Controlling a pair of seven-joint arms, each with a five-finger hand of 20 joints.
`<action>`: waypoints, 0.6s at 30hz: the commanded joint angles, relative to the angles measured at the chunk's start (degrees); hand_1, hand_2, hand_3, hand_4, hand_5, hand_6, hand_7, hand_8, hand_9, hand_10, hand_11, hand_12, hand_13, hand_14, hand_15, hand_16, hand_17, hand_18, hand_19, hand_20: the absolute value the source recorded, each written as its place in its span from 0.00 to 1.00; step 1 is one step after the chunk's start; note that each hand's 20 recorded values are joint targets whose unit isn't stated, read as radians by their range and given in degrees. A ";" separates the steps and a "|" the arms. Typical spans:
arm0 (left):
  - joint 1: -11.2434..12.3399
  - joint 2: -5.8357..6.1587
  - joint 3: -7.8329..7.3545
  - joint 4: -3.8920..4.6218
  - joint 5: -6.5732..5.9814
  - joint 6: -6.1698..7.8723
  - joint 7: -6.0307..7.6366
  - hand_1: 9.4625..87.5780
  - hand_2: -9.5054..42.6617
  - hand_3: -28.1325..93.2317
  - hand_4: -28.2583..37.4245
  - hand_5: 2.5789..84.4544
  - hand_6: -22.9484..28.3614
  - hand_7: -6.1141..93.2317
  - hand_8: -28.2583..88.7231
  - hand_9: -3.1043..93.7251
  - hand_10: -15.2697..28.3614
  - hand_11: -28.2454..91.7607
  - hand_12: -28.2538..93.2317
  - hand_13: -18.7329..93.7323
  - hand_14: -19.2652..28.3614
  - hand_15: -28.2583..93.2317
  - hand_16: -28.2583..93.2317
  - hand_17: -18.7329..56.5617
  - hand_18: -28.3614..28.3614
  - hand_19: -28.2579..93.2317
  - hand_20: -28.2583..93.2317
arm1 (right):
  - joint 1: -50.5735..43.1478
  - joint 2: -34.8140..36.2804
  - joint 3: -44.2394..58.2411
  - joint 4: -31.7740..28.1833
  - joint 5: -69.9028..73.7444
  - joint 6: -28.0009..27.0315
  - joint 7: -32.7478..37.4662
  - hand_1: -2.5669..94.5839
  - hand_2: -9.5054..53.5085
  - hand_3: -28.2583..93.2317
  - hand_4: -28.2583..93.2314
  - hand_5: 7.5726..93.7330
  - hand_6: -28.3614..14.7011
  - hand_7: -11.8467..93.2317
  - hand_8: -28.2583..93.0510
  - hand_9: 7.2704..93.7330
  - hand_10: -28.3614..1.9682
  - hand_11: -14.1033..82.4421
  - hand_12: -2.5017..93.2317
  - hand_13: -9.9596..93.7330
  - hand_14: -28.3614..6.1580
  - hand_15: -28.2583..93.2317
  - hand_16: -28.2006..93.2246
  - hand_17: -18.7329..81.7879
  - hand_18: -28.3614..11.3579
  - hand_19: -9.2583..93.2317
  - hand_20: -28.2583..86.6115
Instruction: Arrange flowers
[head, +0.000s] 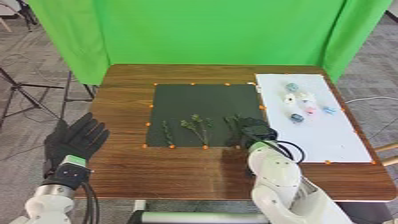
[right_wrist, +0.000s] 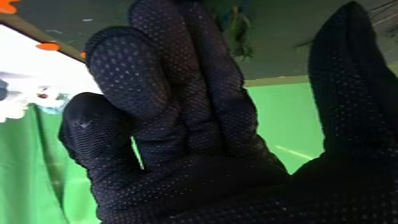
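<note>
We had the right hand (head: 257, 131) over the near right part of the dark mat (head: 178, 100), its arm reaching in from the bottom edge of the head view. In the right wrist view the right hand (right_wrist: 209, 120) was open: its fingers were partly curled and close together, and its thumb stood well apart from them. We could see a green sprig (right_wrist: 238, 27) beyond the fingers there. We could not tell whether the hand touched the mat.

We had greenery lying on the mat: a thin stem (head: 167, 133) near its left side, a branched stem (head: 194, 126) around the middle, and another stem (head: 229, 123) just beside the right hand.

The flowers (head: 310, 108) lay on the white sheet (head: 333, 142), to the right of the mat. They were loosely grouped toward the sheet's far end, in white, pink, light blue and a darker blue.

Our left hand (head: 73, 142) was by the left edge of the brown tabletop (head: 124, 167), well apart from the greenery, with its fingers straight and slightly spread.

We saw orange markers (head: 172, 146) around the mat and along the sheet's borders, and a green curtain (head: 204, 35) behind the tabletop.
</note>
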 joint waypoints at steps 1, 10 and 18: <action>0.15 -0.47 0.20 0.12 0.78 -1.02 -0.60 0.26 0.45 0.82 0.00 0.54 0.60 0.35 0.13 0.46 0.71 0.55 0.35 0.44 0.75 0.72 0.17 0.22 0.79 0.60 0.35 | -4.23 4.03 7.58 -3.30 -0.58 5.14 3.69 0.30 0.04 0.77 0.08 0.77 0.47 0.30 0.19 0.82 0.27 0.40 0.27 0.82 0.46 0.67 0.47 0.65 0.07 1.00 0.63; 0.80 -0.86 -0.59 0.44 2.37 -4.09 -2.88 0.26 0.45 0.82 0.00 0.53 0.60 0.35 0.13 0.46 0.70 0.55 0.35 0.44 0.75 0.71 0.17 0.22 0.79 0.59 0.35 | -5.18 7.30 15.16 2.92 -2.89 11.03 2.93 0.33 0.01 0.82 0.06 0.52 0.39 0.22 0.17 0.55 0.21 0.29 0.20 0.72 0.35 0.70 0.45 0.59 0.02 1.00 0.59; 2.21 -1.54 -0.84 0.09 2.51 -5.93 -2.33 0.26 0.45 0.81 0.00 0.51 0.60 0.33 0.14 0.45 0.70 0.54 0.35 0.43 0.74 0.70 0.17 0.20 0.79 0.60 0.35 | -0.16 8.02 17.08 10.53 2.94 8.32 -1.03 0.41 0.00 0.87 0.03 0.41 0.43 0.24 0.15 0.39 0.32 0.26 0.16 0.64 0.33 0.71 0.41 0.54 0.04 0.97 0.55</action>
